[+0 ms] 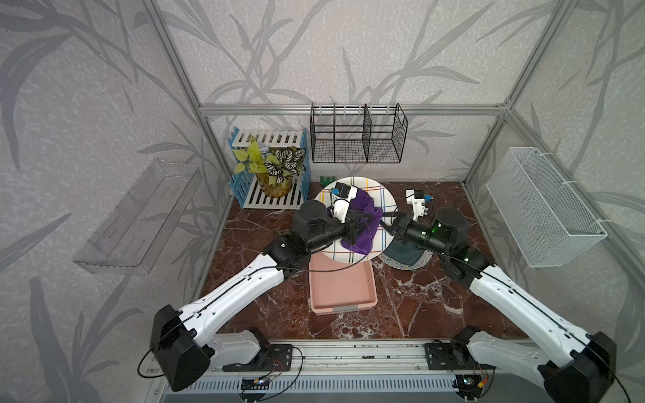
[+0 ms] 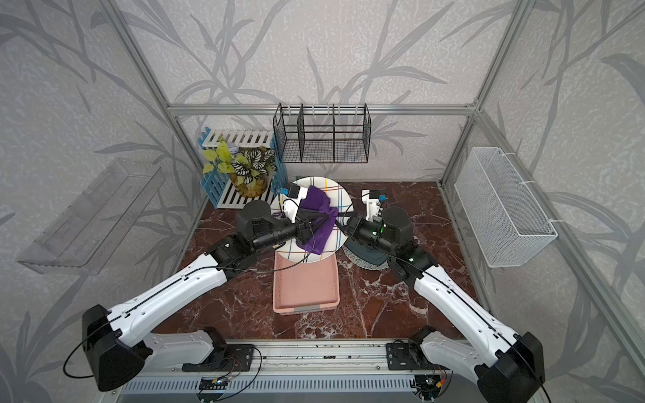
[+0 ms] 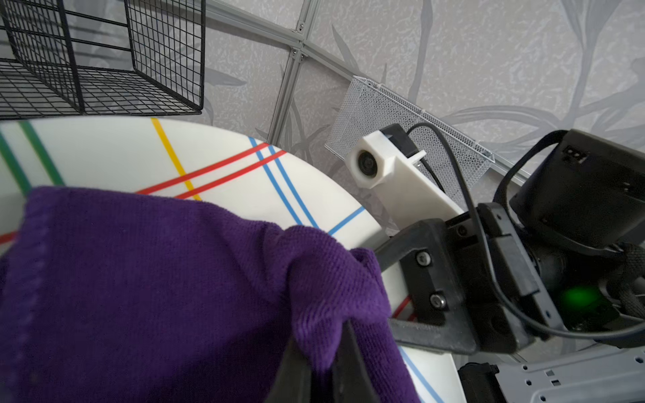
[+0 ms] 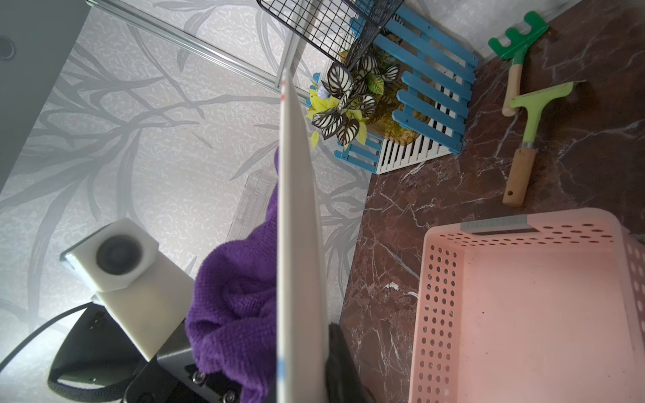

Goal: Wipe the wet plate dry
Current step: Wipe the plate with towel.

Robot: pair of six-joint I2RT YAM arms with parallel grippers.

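Note:
A white plate point(image 1: 370, 189) point(image 2: 334, 189) with coloured stripes hangs tilted in the air above a tray. My right gripper point(image 1: 386, 226) point(image 2: 344, 226) is shut on its right rim; in the right wrist view the plate point(image 4: 296, 226) runs edge-on between the jaws of the right gripper point(image 4: 303, 352). A purple cloth point(image 1: 366, 223) point(image 2: 319, 206) lies against the plate's striped face. My left gripper point(image 1: 364, 217) point(image 2: 324, 218) is shut on a fold of it. The left wrist view shows the cloth point(image 3: 139, 279) pinched in the left gripper point(image 3: 324, 352) and covering much of the plate point(image 3: 223, 153).
A pink perforated tray point(image 1: 342, 289) sits under the plate, a dark plate on a mat point(image 1: 406, 258) under the right wrist. Behind are a potted plant point(image 1: 275, 167) and a black wire rack point(image 1: 356, 139). A white mesh basket point(image 1: 544, 206) hangs right. Garden tools point(image 4: 523, 139) lie behind the plate.

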